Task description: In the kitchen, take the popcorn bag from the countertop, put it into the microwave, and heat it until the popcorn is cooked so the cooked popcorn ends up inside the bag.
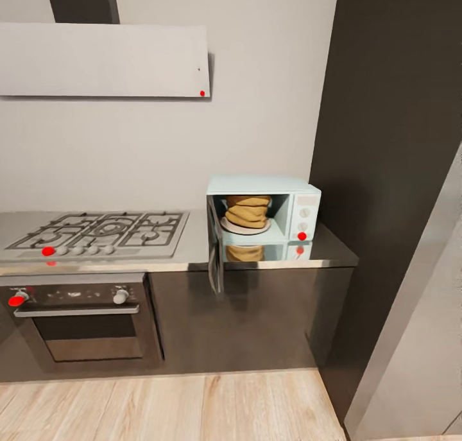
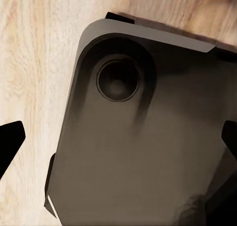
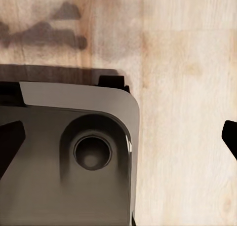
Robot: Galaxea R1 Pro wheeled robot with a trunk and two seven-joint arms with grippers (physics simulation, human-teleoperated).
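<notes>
At the left of the head view, a steel gas hob (image 1: 96, 232) with dark grates is sitting on the glossy grey counter (image 1: 192, 255), above a built-in black-and-steel oven (image 1: 80, 319) whose left knob is glowing with a red dot. A pale flat extractor hood (image 1: 102, 59) is hanging on the wall over it. Further right, the small pale mint-blue microwave (image 1: 301, 200) is standing on the counter beside a tall dark cabinet (image 1: 385, 171), its dark glass door (image 1: 215, 251) swinging wide open toward the viewer. The squat tan-yellow popcorn bag (image 1: 247, 211) is sitting upright inside the cavity on a pale round plate (image 1: 244, 228), its rolled rim pointing up and its horizontal folds running side to side.

Both wrist views are looking down at light wooden floor (image 2: 29, 63) and the robot's dark grey base (image 2: 148, 137). The left hand (image 2: 118, 139) and the right hand (image 3: 118, 137) are each showing black fingertips (image 2: 10, 142) (image 3: 10, 142) at opposite edges, spread wide and holding nothing, well away from the bag.
</notes>
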